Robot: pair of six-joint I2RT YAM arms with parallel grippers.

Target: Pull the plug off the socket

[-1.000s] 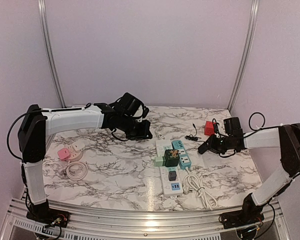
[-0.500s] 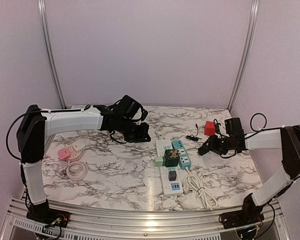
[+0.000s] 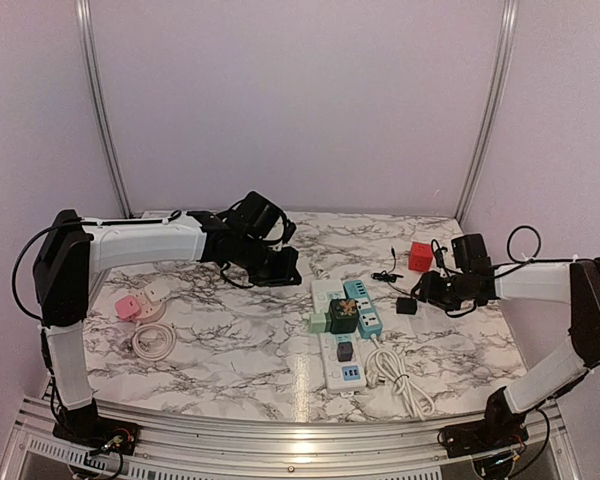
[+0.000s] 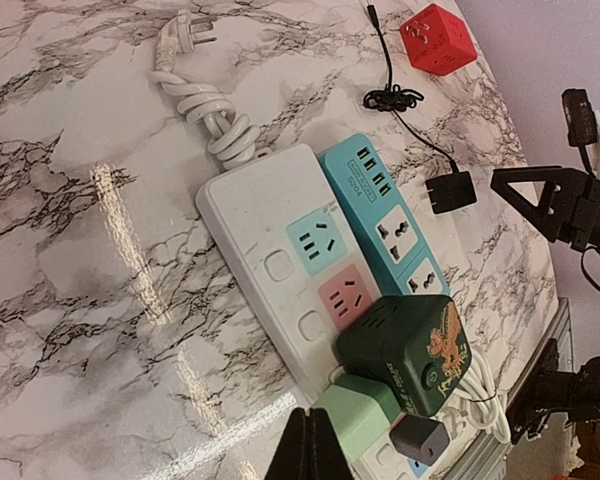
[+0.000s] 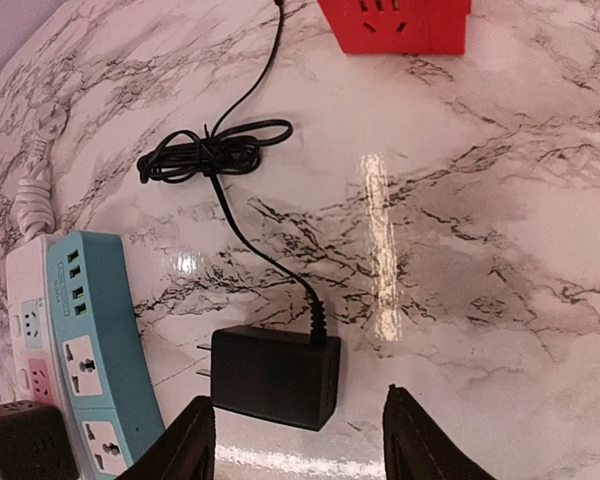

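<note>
Reveals from right wrist alone black plug [image 5: 275, 375] with bare prongs facing blue power strip [image 5: 95, 350], right end effector [image 5: 297, 400] spread and empty, left end effector [image 4: 313, 420] closed.

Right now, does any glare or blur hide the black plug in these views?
Right wrist view: a glare streak runs down the marble table just right of the black plug, which is sharp. Left wrist view: a similar streak lies left of the white power strip, hiding nothing. Top view: plug small but clear.

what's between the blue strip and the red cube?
A bundled black cord lies on the marble between the blue strip and the red cube. It is clearest in the right wrist view and also shows in the top view.
</note>
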